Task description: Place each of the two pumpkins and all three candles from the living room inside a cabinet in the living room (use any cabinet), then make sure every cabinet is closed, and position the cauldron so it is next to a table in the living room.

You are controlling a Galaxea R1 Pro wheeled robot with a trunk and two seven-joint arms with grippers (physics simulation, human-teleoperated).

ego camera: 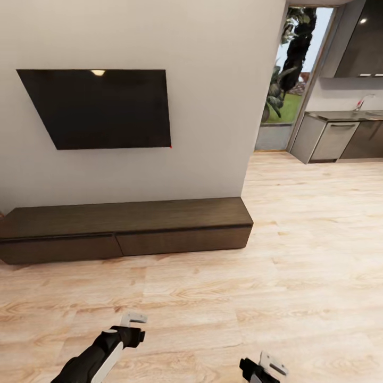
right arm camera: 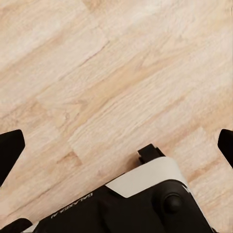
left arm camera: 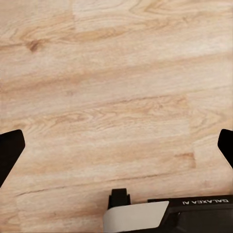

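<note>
Pale wood-grain floor (ego camera: 223, 298) lies directly under both grippers and runs out ahead of them. The left gripper (ego camera: 133, 319) shows low in the head view at the end of its black-and-white arm; in the left wrist view its two dark fingertips (left arm camera: 9, 150) sit at opposite edges with bare boards between them, so the jaws stand wide apart and carry nothing. The right gripper (ego camera: 274, 364) sits nearest the robot, off to the other side of the left one; in the right wrist view its fingertips (right arm camera: 9, 148) are likewise spread to the frame edges over plain floor, empty.

Beyond both grippers, well apart from them across a stretch of floor, the cabinet (ego camera: 125, 231) stands against the white wall (ego camera: 213, 106): a long low dark brown unit, its two drawer fronts flush and closed. It lies ahead of the left gripper and ahead and to the left of the right one. Above it on the wall hangs a dark television screen (ego camera: 101, 109).

Farther off, to the right past the wall's end, are a glazed opening with greenery (ego camera: 287, 69) and grey kitchen units (ego camera: 340, 138) under a dark counter.
</note>
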